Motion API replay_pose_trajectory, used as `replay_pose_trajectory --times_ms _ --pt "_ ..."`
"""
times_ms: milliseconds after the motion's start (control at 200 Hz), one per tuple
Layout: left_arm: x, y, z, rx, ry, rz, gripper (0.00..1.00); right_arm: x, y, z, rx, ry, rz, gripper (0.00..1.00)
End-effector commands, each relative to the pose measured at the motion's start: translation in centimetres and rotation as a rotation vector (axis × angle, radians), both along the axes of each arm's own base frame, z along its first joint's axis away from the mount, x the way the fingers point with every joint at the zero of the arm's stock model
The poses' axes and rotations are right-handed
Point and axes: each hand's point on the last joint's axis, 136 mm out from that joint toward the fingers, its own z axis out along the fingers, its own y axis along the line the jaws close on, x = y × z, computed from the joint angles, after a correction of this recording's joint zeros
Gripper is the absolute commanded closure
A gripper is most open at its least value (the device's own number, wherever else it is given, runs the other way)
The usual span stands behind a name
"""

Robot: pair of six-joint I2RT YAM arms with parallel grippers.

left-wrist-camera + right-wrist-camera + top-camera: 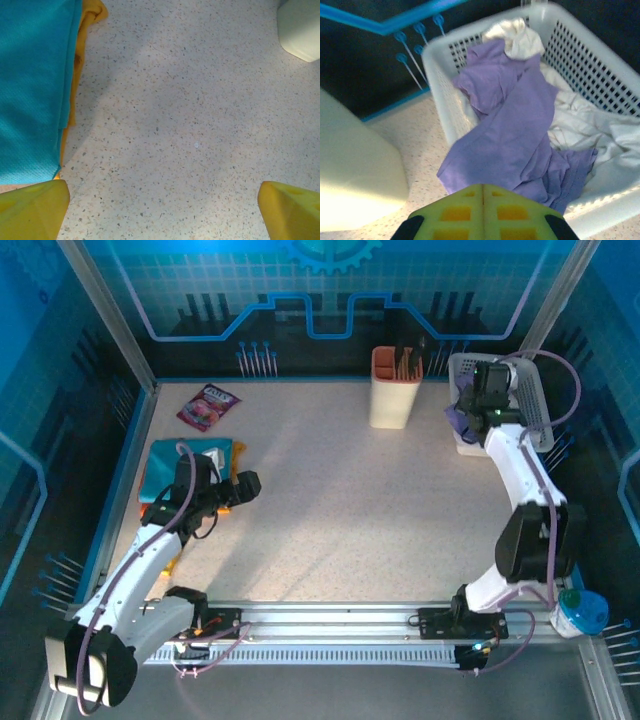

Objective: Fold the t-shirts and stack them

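Note:
A lavender-purple t-shirt point(515, 125) hangs half out of the white basket point(440, 75), pulled taut toward my right gripper point(482, 189). That gripper's jaws are pressed together on the edge of the shirt. In the top view the right gripper point(470, 405) sits at the basket's left rim, with the purple cloth point(459, 422) under it. A folded teal t-shirt point(30, 85) lies on a yellow one point(90, 15) at the left of the table. My left gripper point(162, 210) hovers open over bare table beside that stack point(185, 462), its yellow fingers point(30, 210) wide apart and holding nothing.
White cloth point(580, 120) fills the rest of the basket point(530, 390). A cream holder point(395, 388) stands just left of the basket. A pink-purple snack packet point(207, 406) lies at the back left. A blue-lidded cup point(580, 612) sits off the table's right front corner.

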Motion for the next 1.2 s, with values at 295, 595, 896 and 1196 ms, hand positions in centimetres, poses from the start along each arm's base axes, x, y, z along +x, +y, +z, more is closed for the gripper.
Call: replay_pose_trajectory --times_ms 295,595,896,1196 --pt "-0.2 -1.6 -0.1 -0.049 0.021 -0.049 0.02 0.1 3.2 0.5 -0.121 -0.021 0.147 0.32" --pt "-0.8 -1.7 -1.5 -0.058 0.054 -0.051 0.02 3.1 3.7 -6.3 -0.132 0.16 0.181 0.12" --pt "-0.8 -1.8 -1.9 -0.058 0.061 -0.056 0.02 5.5 2.6 -10.1 -0.22 0.309 0.14 0.22" --pt "-0.7 -1.8 -2.3 -0.054 0.071 -0.055 0.02 6.3 2.3 -11.5 -0.237 0.347 0.123 0.36"
